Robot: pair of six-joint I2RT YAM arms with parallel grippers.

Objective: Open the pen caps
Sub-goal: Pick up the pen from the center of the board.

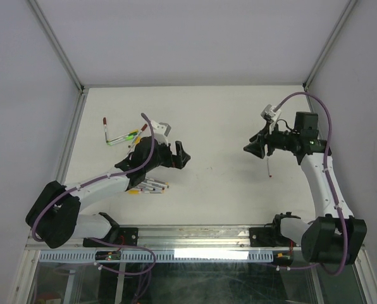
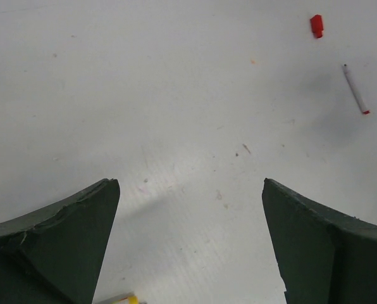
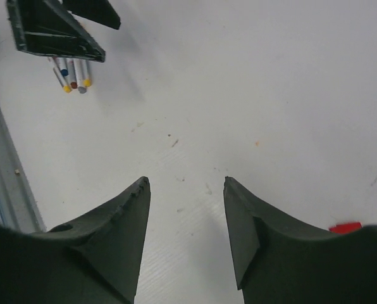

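My right gripper (image 3: 186, 180) hangs empty, jaws parted, a red cap (image 3: 345, 227) at three o'clock by its finger. My left gripper (image 2: 190, 182) gapes wide, a pen (image 2: 355, 88) at two o'clock.

No writing, label, brand, number or sign was legible in any view: the pens (image 3: 80, 69) at eleven o'clock in the right wrist view and the table (image 1: 226, 114) carried no readable print.

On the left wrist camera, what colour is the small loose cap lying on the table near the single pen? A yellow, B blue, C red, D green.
C: the pen cap lying apart from the pen is plainly red, like that pen's lower end.
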